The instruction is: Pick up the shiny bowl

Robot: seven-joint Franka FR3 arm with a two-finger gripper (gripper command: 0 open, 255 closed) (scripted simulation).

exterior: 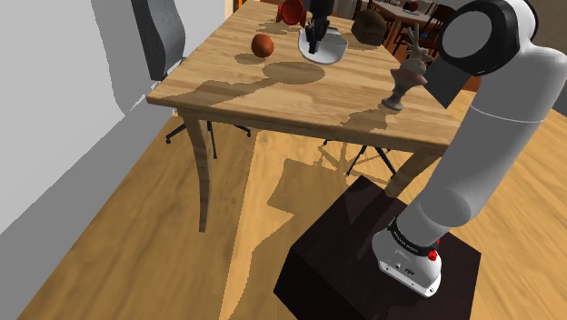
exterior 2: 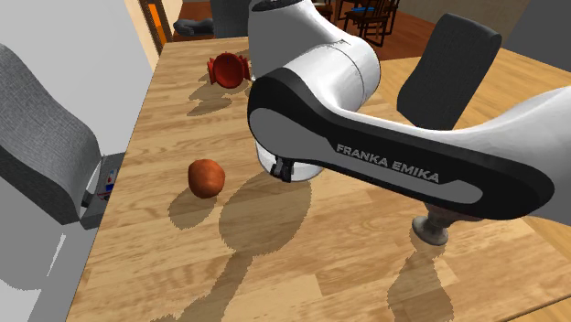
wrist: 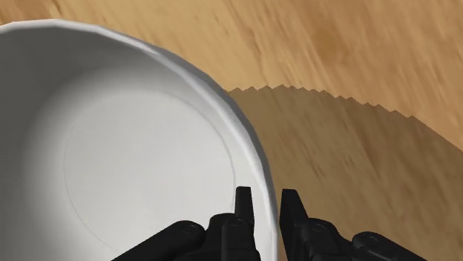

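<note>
the hand (wrist: 267, 196) is seen closed to a slim gap and clamped on the rim of the white bowl (wrist: 126, 148), which is held up above the wooden tabletop (wrist: 356, 59).

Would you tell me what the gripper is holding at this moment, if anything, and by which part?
The gripper holds the white bowl by its rim, one finger inside and one outside.

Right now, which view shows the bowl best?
Wrist view: the bowl is close, its inside and rim plain, jaws clasping the rim. Shoulder view has it small, partly behind the jaws. Second exterior view: the arm covers most of it.
</note>
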